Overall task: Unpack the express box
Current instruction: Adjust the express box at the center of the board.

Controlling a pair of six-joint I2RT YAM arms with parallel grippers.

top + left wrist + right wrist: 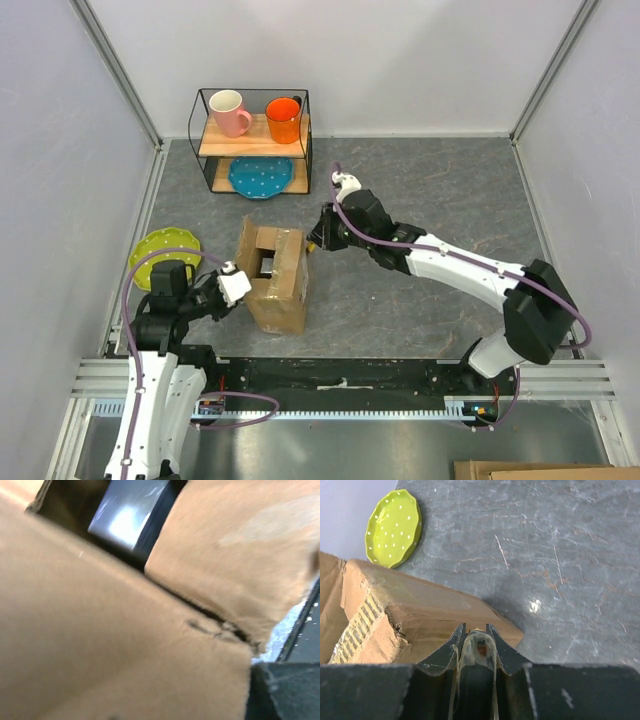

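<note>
The express box is a brown carton in the middle of the table, its top flaps open on a dark inside. My left gripper is against the box's left top edge. In the left wrist view, cardboard fills the space between the jaws, one dark finger shows at the lower right, and a grey shiny thing lies inside the box. My right gripper is at the box's far right corner. Its fingers are close together on a small pale-tipped tool, just over the box's edge.
A green dotted plate lies left of the box and also shows in the right wrist view. At the back stands a wire rack with a pink mug, an orange mug and a blue plate.
</note>
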